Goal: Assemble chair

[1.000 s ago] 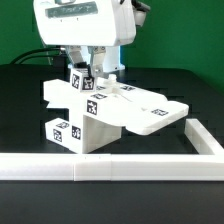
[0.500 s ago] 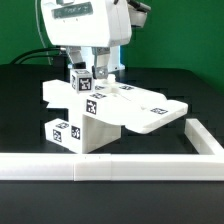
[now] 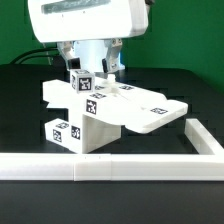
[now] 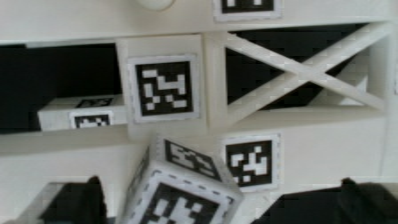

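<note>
**Chair assembly: cube-fastening stage, fingers off the part**

I find the fingers (image 4: 71, 200) spread wide and gripping nothing. The two tips stand either side of a small tagged cube and, as far as the wrist view shows, do not touch it.

The chair (image 3: 112, 108) sits directly beneath the fingers on the black surface (image 3: 30, 205), partly built. Its X-braced panel (image 4: 302, 70) lies just beyond the fingertips, and the cube sits on the assembly between them. The cube looks tilted in the wrist view, and I cannot tell whether it is fully seated.

My judgement is that the cube-fastening step is in hand. The next move calls for either a fresh grip on that cube to finish seating it, or a straight lift clear without brushing it.

No container is in view. The white border rail (image 3: 110, 168), well forward of the fingers, only fences the surface.
</note>
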`<state>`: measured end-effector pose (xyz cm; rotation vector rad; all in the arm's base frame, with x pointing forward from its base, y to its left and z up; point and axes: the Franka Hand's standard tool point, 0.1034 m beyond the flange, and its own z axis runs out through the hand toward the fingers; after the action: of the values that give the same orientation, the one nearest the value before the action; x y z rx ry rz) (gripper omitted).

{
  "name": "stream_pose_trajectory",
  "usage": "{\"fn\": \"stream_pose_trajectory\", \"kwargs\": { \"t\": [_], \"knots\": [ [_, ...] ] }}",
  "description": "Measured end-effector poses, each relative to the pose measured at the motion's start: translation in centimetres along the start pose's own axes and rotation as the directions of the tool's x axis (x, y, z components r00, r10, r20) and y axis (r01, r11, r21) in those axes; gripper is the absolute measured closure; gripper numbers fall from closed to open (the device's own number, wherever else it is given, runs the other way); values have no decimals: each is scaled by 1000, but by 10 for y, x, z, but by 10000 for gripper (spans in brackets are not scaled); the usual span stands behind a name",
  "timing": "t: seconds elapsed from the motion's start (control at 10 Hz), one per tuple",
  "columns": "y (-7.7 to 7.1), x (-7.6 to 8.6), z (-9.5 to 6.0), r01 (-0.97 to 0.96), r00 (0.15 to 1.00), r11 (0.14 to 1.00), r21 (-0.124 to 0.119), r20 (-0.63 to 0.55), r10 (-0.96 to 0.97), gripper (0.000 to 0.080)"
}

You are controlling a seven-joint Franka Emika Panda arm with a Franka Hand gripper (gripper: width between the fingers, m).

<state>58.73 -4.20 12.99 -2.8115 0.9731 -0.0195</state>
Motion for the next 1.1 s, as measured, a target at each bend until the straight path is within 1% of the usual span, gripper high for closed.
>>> {"fn": "stream_pose_trajectory", "kwargs": {
  "t": [0.1, 0.2, 0.3, 0.5, 0.6, 0.7, 0.8, 1.0, 1.1],
  "knots": [
    [2, 3, 0, 195, 981, 980, -29, -20, -195, 151],
    [3, 3, 1, 297, 954, 954, -46, -21, -298, 151],
    [4, 4, 1, 434, 900, 899, -62, -18, -435, 151],
    [6, 5, 1, 509, 859, 858, -65, -15, -511, 151],
    [7, 6, 1, 576, 816, 814, -69, -9, -578, 151],
    [7, 6, 1, 612, 790, 788, -71, -5, -613, 151],
    [8, 6, 1, 676, 735, 733, -74, 3, -678, 151],
    [10, 7, 4, 799, 596, 592, -102, 6, -803, 151],
    [13, 5, 7, 819, 569, 565, -103, 13, -822, 151]
  ]
}}
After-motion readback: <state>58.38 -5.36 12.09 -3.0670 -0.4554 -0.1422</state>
